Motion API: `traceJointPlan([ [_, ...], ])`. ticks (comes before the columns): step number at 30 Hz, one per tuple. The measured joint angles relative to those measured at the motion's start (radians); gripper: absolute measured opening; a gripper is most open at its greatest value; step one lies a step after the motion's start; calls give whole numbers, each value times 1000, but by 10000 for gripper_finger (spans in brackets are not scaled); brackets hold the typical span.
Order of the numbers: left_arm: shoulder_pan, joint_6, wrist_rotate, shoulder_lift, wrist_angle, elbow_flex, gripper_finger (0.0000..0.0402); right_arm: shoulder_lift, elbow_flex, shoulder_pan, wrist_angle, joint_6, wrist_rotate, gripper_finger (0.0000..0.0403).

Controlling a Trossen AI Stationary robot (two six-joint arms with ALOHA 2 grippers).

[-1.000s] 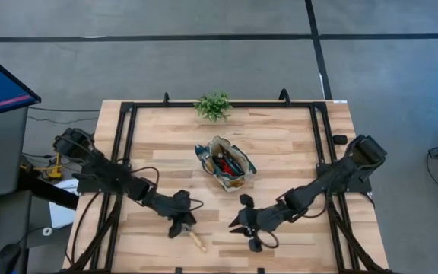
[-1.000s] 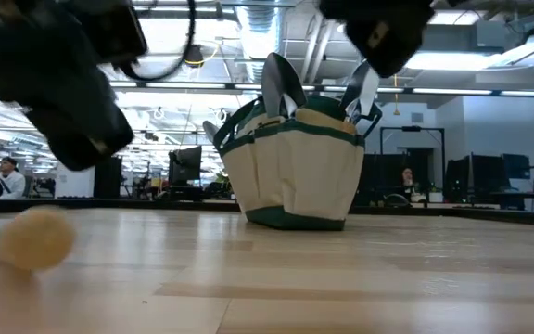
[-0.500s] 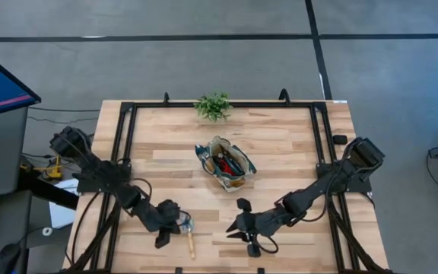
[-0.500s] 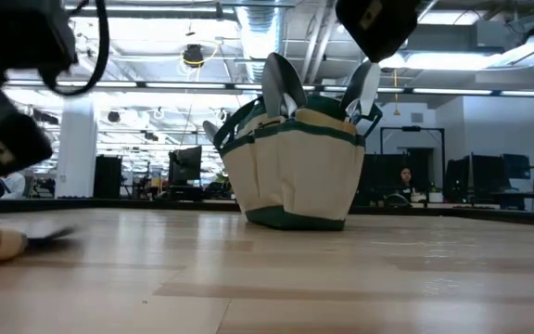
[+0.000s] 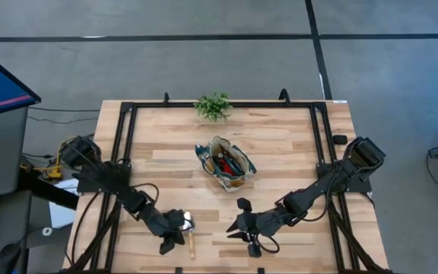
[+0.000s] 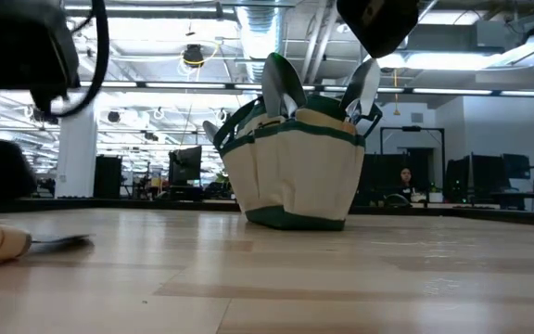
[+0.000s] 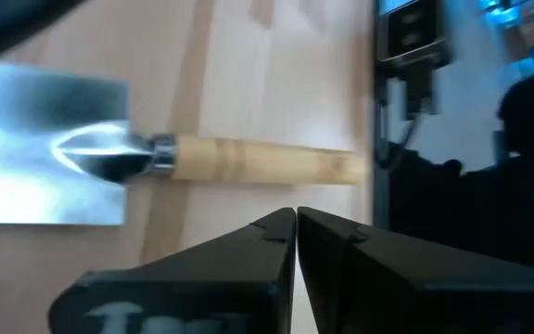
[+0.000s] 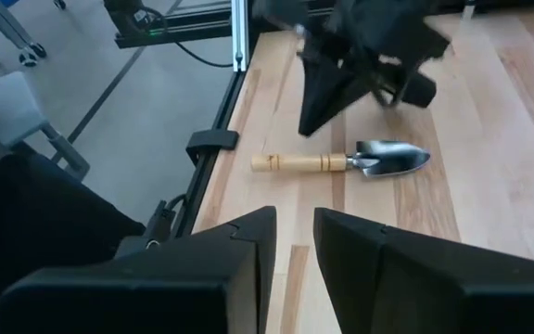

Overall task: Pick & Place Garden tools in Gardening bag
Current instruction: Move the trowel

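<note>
A trowel (image 5: 189,234) with a silver blade and a light wooden handle lies flat on the table near its near edge. It also shows in the left wrist view (image 7: 248,162), the right wrist view (image 8: 341,162) and the low view (image 6: 7,243). My left gripper (image 5: 178,238) is shut and stands just left of the handle, apart from it (image 7: 297,221). My right gripper (image 5: 233,228) is open and empty, right of the trowel (image 8: 292,227). The tan gardening bag (image 5: 225,164) with green trim stands upright at the table's middle with several tools sticking out of its mouth (image 6: 295,158).
A leafy green plant (image 5: 213,106) stands at the far edge. A black frame (image 5: 125,152) runs along the table's sides. The near edge lies close to the trowel's handle end. Bare wood lies between the trowel and the bag.
My left gripper has gone from over the trowel toward the table's left and near edges and now stands beside it. The trowel has turned about on the table: its handle end, which pointed at the low camera, now lies side-on.
</note>
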Motion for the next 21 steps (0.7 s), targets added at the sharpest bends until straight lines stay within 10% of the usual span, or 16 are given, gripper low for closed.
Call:
traceJointPlan([
  [21, 138, 180, -134, 168, 39, 119, 4, 0, 0, -1, -8, 0, 5, 70],
])
